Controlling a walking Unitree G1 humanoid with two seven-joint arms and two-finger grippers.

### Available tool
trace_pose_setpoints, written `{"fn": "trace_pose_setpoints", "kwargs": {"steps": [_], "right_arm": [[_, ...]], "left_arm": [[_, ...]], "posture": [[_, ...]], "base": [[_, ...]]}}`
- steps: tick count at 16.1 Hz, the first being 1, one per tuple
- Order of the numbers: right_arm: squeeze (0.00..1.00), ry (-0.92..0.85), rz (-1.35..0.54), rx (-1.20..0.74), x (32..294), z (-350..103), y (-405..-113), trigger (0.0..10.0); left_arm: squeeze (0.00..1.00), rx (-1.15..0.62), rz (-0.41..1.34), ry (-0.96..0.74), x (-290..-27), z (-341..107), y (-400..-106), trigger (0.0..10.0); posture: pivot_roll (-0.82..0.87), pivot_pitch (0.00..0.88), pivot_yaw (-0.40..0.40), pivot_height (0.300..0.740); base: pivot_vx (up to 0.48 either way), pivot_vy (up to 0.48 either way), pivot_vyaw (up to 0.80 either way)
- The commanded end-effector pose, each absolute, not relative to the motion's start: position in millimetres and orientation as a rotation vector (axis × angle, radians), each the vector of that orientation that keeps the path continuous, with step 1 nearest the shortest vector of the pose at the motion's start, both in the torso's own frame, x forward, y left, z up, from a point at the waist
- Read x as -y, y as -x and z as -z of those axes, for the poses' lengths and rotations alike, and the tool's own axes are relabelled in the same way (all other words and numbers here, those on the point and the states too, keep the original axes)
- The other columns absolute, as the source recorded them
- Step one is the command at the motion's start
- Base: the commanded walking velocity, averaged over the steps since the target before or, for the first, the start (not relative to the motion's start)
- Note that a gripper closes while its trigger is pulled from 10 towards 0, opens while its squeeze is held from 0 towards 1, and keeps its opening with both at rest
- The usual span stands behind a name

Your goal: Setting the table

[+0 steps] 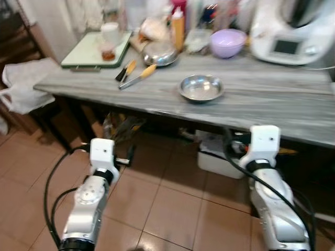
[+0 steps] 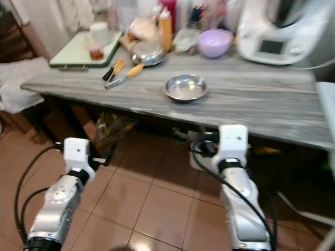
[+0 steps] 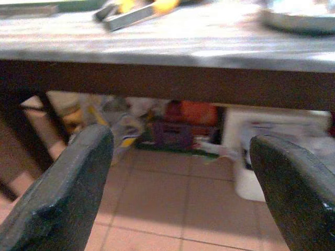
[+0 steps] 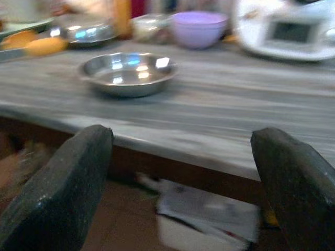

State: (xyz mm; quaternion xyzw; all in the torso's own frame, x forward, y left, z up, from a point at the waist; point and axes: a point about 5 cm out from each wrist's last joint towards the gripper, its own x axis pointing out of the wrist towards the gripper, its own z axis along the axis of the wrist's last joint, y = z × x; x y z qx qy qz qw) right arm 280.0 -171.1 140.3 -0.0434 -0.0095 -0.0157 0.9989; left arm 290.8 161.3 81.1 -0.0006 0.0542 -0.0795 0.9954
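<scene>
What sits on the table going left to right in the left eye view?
Green tray → yellow-handled utensils → steel bowl → purple bowl → white kitchen machine.

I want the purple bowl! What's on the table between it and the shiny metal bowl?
Nothing: just bare grey table between the metal bowl and the purple bowl, seen in the left eye view.
</scene>
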Motion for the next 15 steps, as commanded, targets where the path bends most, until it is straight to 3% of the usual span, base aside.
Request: {"fn": "trace_pose_setpoints", "kwargs": {"steps": [1, 15], "right_arm": [[0.00, 0.098, 0.027, 0.030, 164.8, -142.3, -281.7, 10.0], [0.00, 0.042, -0.045, 0.025, 159.9, -137.7, -281.8, 10.0]], "left_arm": [[0.00, -0.111, 0.140, -0.016, -168.3, -82.5, -291.8, 10.0], [0.00, -0.113, 0.144, -0.027, -167.8, -81.0, -292.7, 10.0]], "posture": [[-0.07, 0.064, 0.050, 0.740], [-0.07, 0.055, 0.047, 0.740]], "base": [[-0.259, 0.000, 0.00], [-0.260, 0.000, 0.00]]}}
